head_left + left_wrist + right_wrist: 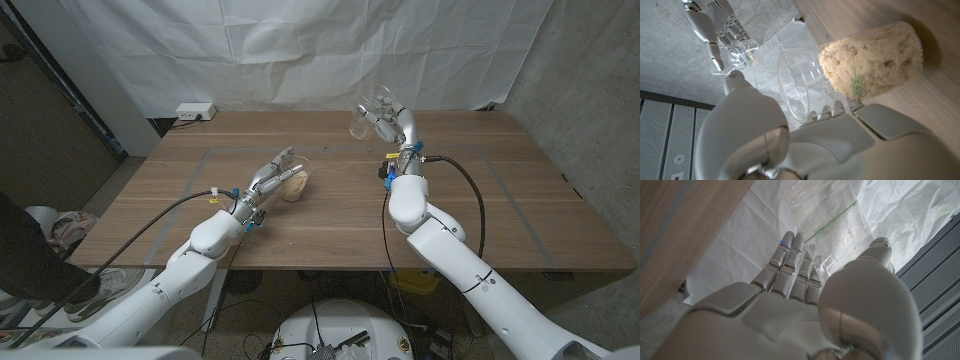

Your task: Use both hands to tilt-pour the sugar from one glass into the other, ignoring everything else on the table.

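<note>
White wrinkled sheeting hangs behind the wooden table (480,200) where I work. I see my left hand (268,180) open beside the glass with sugar (295,183), which stands on the table left of the middle, leaning a little; the sugar fills its lower part. I see my right hand (395,125) grasping the empty glass (368,115), lifted above the far side of the table and tilted. Both glasses are well apart. One white power strip (194,112) lies on the table at the far left corner.
</note>
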### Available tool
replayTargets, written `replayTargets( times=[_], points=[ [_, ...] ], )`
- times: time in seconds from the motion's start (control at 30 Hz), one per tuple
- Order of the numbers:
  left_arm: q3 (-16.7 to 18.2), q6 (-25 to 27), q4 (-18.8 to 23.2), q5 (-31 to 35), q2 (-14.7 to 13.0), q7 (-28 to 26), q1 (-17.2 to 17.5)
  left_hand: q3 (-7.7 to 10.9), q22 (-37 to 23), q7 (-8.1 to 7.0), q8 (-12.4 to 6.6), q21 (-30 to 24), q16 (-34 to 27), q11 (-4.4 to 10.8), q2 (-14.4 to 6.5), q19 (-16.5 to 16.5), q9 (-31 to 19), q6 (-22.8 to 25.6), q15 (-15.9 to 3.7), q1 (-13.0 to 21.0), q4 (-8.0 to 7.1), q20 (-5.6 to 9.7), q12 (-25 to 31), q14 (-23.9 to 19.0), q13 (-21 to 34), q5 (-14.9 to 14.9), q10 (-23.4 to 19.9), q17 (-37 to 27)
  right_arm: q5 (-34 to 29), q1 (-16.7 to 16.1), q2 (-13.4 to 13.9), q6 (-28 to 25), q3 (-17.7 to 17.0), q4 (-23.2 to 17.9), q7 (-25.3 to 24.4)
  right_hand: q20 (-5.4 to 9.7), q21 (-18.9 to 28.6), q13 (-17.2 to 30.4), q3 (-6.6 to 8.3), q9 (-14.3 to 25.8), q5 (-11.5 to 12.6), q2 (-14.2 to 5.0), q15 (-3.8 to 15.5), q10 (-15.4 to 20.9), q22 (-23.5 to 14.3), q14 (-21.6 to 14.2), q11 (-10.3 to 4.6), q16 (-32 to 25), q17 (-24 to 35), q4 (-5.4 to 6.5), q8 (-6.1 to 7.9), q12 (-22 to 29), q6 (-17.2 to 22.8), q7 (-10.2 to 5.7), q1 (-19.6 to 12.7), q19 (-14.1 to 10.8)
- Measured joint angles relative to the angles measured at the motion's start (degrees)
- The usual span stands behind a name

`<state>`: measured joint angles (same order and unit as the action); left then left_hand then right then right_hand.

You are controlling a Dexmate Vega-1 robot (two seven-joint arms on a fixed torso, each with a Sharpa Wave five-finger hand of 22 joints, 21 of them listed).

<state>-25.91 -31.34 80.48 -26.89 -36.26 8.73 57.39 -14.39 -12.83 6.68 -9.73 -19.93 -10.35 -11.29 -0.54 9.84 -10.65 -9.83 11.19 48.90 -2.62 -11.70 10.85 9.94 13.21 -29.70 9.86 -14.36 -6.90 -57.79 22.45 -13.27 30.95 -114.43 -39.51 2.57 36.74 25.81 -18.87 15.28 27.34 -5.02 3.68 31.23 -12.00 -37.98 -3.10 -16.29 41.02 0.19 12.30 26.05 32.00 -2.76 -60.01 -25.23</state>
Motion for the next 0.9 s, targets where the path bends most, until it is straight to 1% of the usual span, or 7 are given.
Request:
replayTargets(
  times=[0.07,0.17,0.2,0.37,0.57,0.6,0.9],
  points=[
    [0.92,-0.26,2.14,-0.15,-0.97,-0.23,1.47,-0.30,-0.11,0.00,0.00,0.04,0.00,-0.31,-0.01,0.00,0.00,0.00,0.00,0.00,-0.30,0.00,0.00,0.00,0.00,-0.04,0.21,0.00,0.43,-0.14,0.06,-0.40,0.26,0.16,0.46,0.00,0.00,0.07,0.00,0.00,0.00,0.00,0.00,0.00,0.00,0.00,0.00,0.00,0.00,0.00,0.00,0.00,0.00,0.00,0.00,0.00],
    [1.63,-0.63,3.67,-0.19,-1.63,-0.77,2.61,-0.78,-0.11,0.00,-0.25,0.04,-0.26,-0.41,-0.12,0.00,0.00,0.00,0.21,-0.12,-0.29,0.00,0.00,0.21,0.00,-0.45,0.21,0.00,0.84,-0.33,0.11,-0.68,0.65,0.50,0.81,0.00,0.00,0.05,-0.11,0.00,-0.01,0.00,0.00,0.00,0.00,0.00,0.00,0.00,0.00,0.10,0.00,0.00,-0.01,0.01,0.00,0.00],
    [1.76,-0.69,3.92,-0.19,-1.73,-0.86,2.82,-0.78,-0.11,-0.01,-0.25,0.15,-0.30,-0.41,-0.64,0.00,0.00,0.00,0.30,-0.63,-0.30,0.00,0.00,0.31,0.00,-0.45,0.21,0.17,0.89,-0.35,0.11,-0.71,0.68,0.52,0.83,0.00,0.00,0.08,-0.17,0.00,-0.01,0.00,0.00,0.00,0.00,0.00,0.00,0.00,0.00,0.16,0.00,0.00,-0.01,0.01,0.00,0.00],
    [2.87,-1.61,5.91,-0.14,-2.40,-1.86,4.57,-1.12,-0.11,-0.01,-0.47,0.45,-0.30,-0.62,-0.68,0.00,-0.01,0.00,0.30,-0.68,-0.64,0.01,0.40,0.31,0.00,-0.45,0.00,0.26,1.39,-0.77,0.08,-0.75,1.15,1.02,0.88,0.00,0.00,0.15,-0.24,0.00,-0.06,0.01,0.00,0.00,0.00,0.00,0.00,0.00,-0.01,0.22,-0.04,-0.22,-0.03,0.03,0.00,0.00],
    [3.80,-3.11,7.63,0.25,-2.69,-2.38,5.66,-1.81,-0.11,-0.01,-0.47,0.66,-0.30,-0.62,-0.68,0.00,-0.01,0.00,0.30,-0.67,-0.85,0.01,0.40,0.31,-0.01,-0.45,0.00,0.26,1.96,-1.22,-0.22,-0.61,1.63,2.13,0.76,0.02,0.00,0.05,-0.25,0.00,-0.06,0.02,0.00,0.00,0.29,0.00,0.00,0.22,-0.01,0.22,-0.04,-0.22,-0.10,0.10,0.00,0.02],
    [3.89,-3.16,7.79,0.26,-2.70,-2.39,5.75,-1.81,-0.11,-0.01,-0.47,0.66,-0.30,-0.62,-0.68,0.00,-0.01,0.00,0.30,-0.67,-0.85,0.01,0.40,0.31,-0.01,-0.45,0.00,0.26,2.03,-1.24,-0.25,-0.58,1.67,2.26,0.72,0.21,0.00,-0.01,-0.25,0.00,-0.06,0.02,0.00,0.00,0.29,0.00,0.00,0.22,-0.01,0.22,-0.04,-0.22,-0.10,0.10,0.00,0.21],
    [5.17,-5.45,9.76,0.55,-2.84,-2.53,6.86,-2.14,-0.11,-0.02,-0.61,0.88,-0.29,-0.61,-0.69,0.23,0.01,0.00,0.29,-0.67,-1.19,-0.21,0.67,0.31,-0.01,-0.90,0.00,0.53,2.65,-1.56,-0.65,-0.81,2.19,3.96,0.12,0.21,0.00,-0.06,-0.25,0.00,-0.07,0.10,0.00,0.00,0.29,0.00,0.00,0.22,0.27,0.22,-0.04,-0.22,-0.11,0.11,-0.07,0.21]
  ],
)
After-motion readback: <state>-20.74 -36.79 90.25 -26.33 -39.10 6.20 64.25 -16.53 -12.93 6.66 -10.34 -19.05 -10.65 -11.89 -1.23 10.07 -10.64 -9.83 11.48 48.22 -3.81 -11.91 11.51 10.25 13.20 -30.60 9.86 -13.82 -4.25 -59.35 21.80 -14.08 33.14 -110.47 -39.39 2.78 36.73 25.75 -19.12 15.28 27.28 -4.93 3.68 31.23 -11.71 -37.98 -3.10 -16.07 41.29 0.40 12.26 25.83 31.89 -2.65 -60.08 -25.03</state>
